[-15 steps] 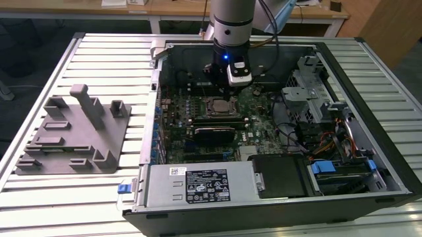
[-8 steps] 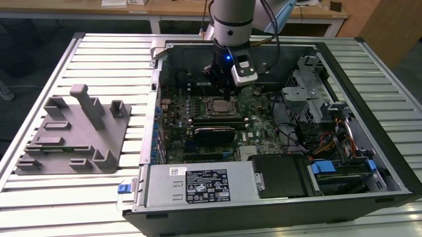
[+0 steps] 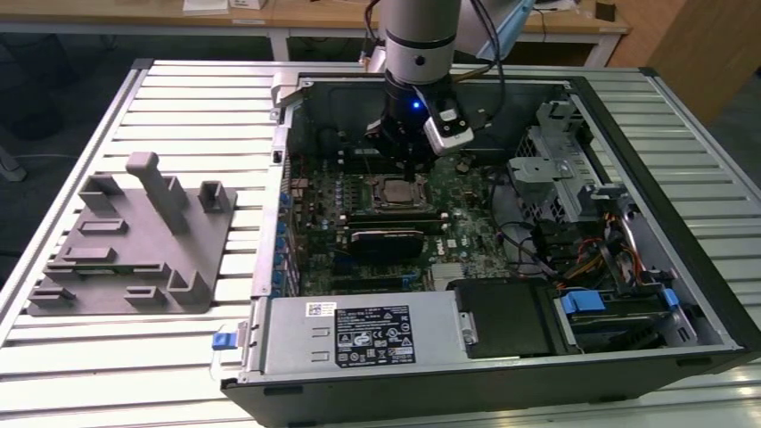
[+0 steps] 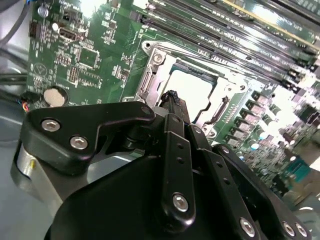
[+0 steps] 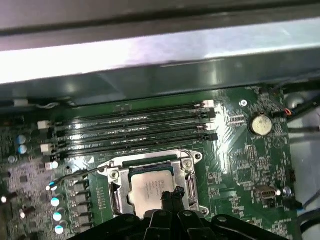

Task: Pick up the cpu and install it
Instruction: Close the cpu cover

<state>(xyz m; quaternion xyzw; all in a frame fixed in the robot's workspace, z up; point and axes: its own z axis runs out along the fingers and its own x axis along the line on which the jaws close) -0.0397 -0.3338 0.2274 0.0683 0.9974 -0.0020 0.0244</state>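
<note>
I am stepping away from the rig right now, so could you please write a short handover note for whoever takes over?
The hand is shut, with nothing seen between its fingers; its tip is just above the cpu.
The cpu lies silver side up inside the socket frame on the motherboard, inside the open computer case.
The grey fixture sits outside the case, at the exterior view's left.
Done: the cpu is in the socket.
Left: the pictures do not settle whether it is fully seated or the socket is latched.
</note>
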